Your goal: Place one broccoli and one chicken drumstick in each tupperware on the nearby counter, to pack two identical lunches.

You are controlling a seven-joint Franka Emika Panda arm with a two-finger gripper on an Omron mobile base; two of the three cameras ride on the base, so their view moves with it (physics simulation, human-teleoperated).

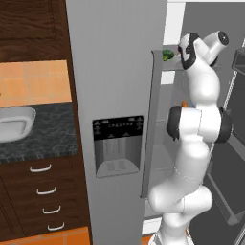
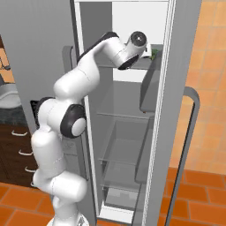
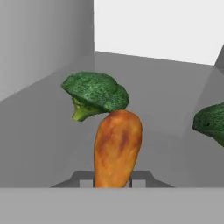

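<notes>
Drumstick (image 3: 117, 146) upright between closed fingers (image 3: 113, 178), long axis toward broccoli (image 3: 94, 93).

- Flat, even rendered light falls across all three views, with no glare.
- The fridge's (image 2: 132, 110) back wall glows bright white; its side walls stay mid-grey.
- No shadows show under the chicken drumstick (image 3: 117, 146) and broccoli (image 3: 95, 94).
- Textures look coarse and slightly blurred, with pixelated edges.
</notes>
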